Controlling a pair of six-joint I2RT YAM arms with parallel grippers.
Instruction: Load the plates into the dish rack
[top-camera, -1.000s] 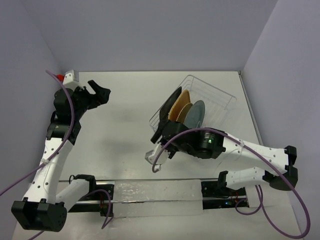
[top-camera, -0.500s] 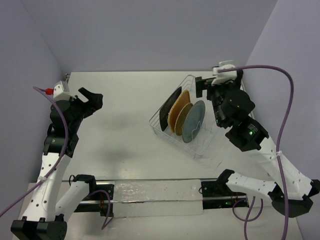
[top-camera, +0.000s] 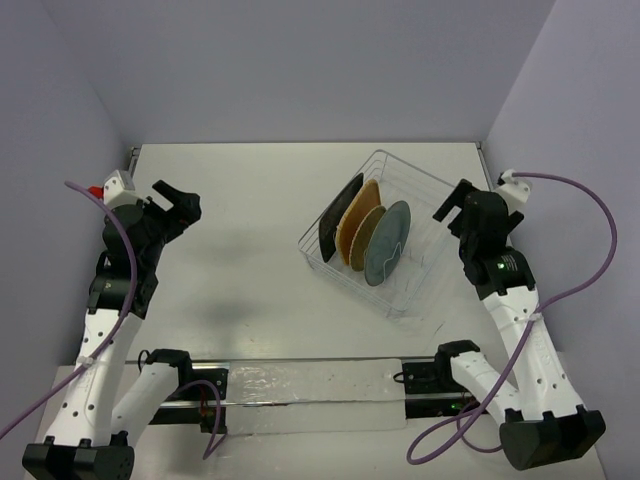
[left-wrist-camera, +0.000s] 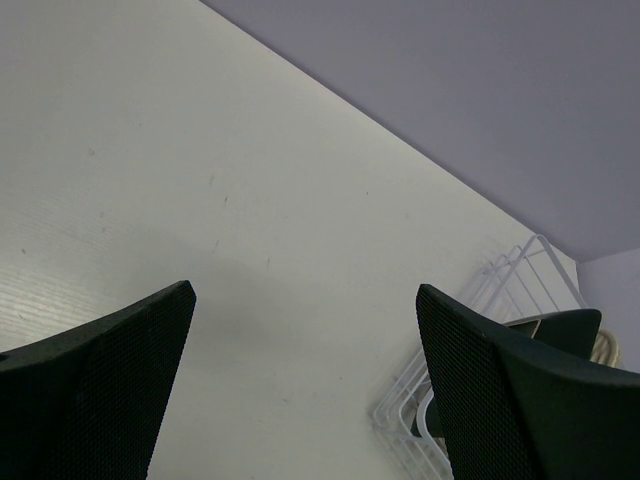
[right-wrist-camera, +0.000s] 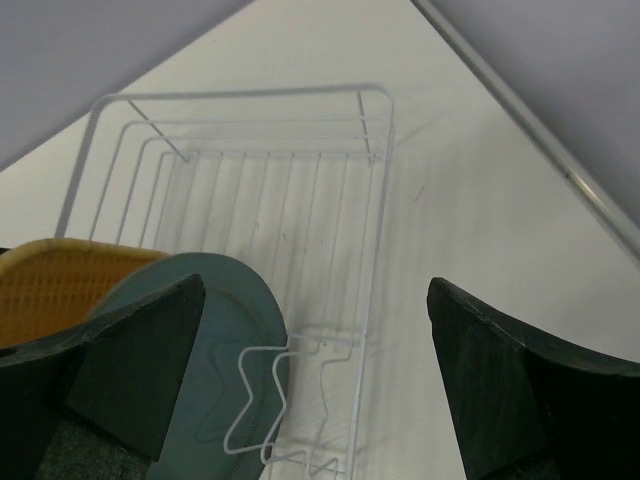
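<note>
As the rack (top-camera: 430, 215) holds all four plates (top-camera: 365, 232) on edge, I judge loading done | my left gripper (top-camera: 177, 200): jaws wide, empty, well apart | my right gripper (top-camera: 452, 203): jaws wide, empty, beside rack's rim | retreat without nudging it.

Four plates (top-camera: 388, 242) stand on edge, side by side, inside the dish rack (top-camera: 425, 198), which sits right of centre on the tabletop (top-camera: 250, 230).

White arms (top-camera: 100, 345), black joints (top-camera: 120, 285), purple cables (top-camera: 556, 177).
</note>
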